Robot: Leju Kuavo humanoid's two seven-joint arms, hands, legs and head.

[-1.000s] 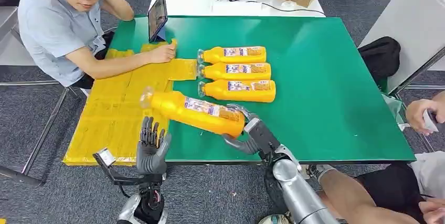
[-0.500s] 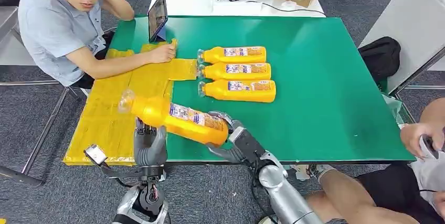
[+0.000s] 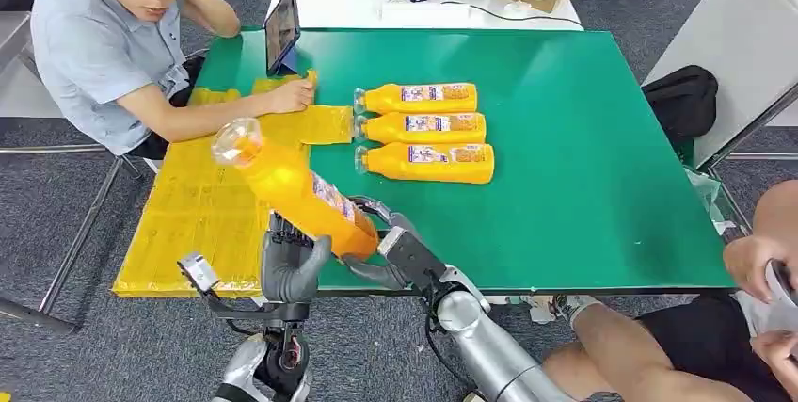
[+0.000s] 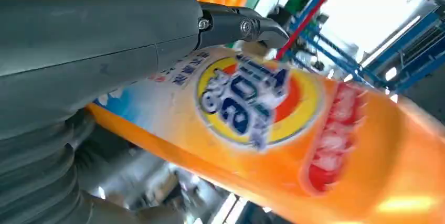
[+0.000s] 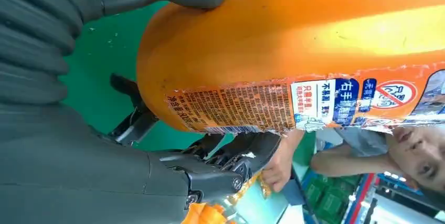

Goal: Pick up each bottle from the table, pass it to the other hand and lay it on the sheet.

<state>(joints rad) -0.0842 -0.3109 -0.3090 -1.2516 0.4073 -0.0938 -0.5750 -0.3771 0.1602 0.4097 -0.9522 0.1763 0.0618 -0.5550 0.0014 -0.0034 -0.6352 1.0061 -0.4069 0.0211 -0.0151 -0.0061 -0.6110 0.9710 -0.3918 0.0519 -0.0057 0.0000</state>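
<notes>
**Bottle held between two hands at the table's near edge**

Green tabletop (image 3: pixel 565 185) carries a crinkled yellow plastic sheet (image 3: pixel 202 204) on its left part, where a seated person's hand (image 3: pixel 294 94) rests. Near the front edge, the left hand (image 3: pixel 290 261) has its fingers up against the underside of a tilted orange plastic bottle (image 3: pixel 296 193); whether they grip it cannot be told. The right hand (image 3: pixel 391 249) wraps the bottle's base. Three more orange bottles (image 3: pixel 428 129) lie side by side mid-table, beside the sheet.
</notes>
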